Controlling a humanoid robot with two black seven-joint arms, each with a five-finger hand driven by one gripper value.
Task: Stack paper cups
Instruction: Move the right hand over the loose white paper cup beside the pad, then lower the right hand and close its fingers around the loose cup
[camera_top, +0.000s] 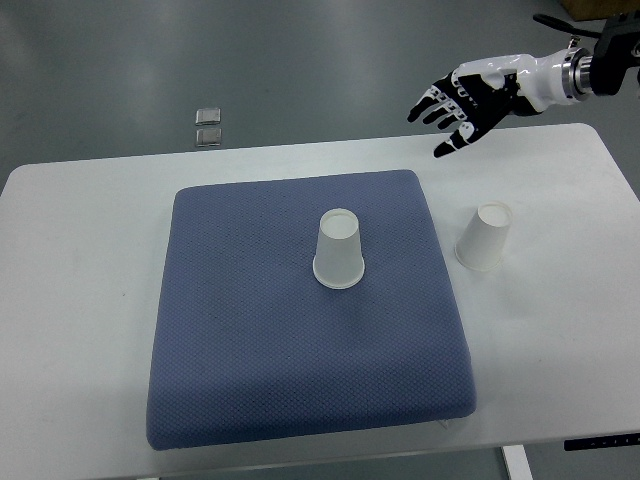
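Note:
One white paper cup (338, 249) stands upside down near the middle of the blue cushion (250, 330). A second white paper cup (485, 236) stands upside down on the white table (560, 330), just right of the cushion. My right hand (450, 104) hovers above the table's far edge, up and to the left of the second cup, with its fingers spread and nothing in them. Its arm comes in from the upper right corner. The left arm does not show.
Two small silvery squares (208, 127) lie on the grey floor beyond the table's far edge. The cushion covers most of the table's middle.

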